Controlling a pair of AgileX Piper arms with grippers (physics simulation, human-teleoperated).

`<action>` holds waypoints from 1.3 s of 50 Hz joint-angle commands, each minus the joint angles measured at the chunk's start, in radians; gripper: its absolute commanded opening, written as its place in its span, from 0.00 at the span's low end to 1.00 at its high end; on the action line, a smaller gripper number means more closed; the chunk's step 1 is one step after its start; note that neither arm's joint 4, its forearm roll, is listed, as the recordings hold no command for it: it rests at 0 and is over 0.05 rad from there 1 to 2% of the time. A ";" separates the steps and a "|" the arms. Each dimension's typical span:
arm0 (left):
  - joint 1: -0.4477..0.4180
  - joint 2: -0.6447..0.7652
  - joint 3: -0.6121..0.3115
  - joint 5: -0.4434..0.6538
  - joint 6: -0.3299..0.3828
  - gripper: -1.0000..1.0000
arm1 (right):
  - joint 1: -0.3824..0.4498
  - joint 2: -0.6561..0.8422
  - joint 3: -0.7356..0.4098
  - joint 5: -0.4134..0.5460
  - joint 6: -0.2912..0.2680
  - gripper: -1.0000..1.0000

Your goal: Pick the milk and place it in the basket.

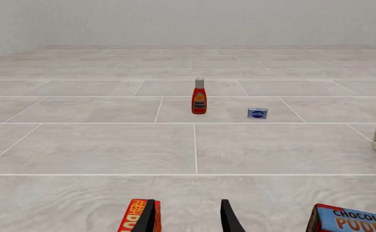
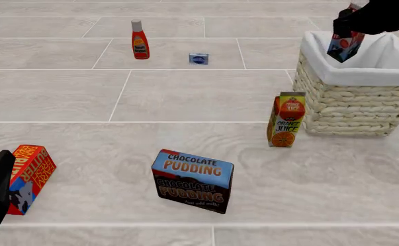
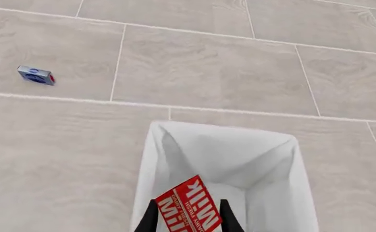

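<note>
Butter box (image 2: 30, 177) and pudding box (image 2: 193, 180) lay nearest on the worktop; milk (image 2: 344, 47) hung over the basket (image 2: 353, 102).
Right claw (image 3: 188, 212) pinched the milk between its fingers, carton tilted, lower end dipping inside the white lining, near the basket's left side; a move further in and down was still needed before release. Left claw (image 1: 189, 220) stood spread and empty, low beside the butter box, well apart from the basket. Juice (image 2: 285, 119) stood just beside the basket wall.

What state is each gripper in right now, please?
Left gripper: open, holding nothing, beside the butter box.
Right gripper: shut on the milk carton, over the basket.
</note>
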 commanded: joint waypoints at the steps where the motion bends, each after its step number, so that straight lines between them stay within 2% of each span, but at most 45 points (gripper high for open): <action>1: 0.000 0.000 0.000 0.000 0.000 1.00 | -0.024 0.032 -0.046 -0.004 0.038 0.00; 21: 0.000 0.000 0.000 0.000 0.000 1.00 | -0.076 0.109 -0.109 0.017 0.027 0.00; 35: 0.000 0.000 0.000 0.000 0.000 1.00 | -0.114 0.119 -0.057 -0.018 0.022 0.00; 65: 0.000 0.000 0.000 0.000 0.000 1.00 | -0.114 0.162 -0.003 -0.074 0.047 0.00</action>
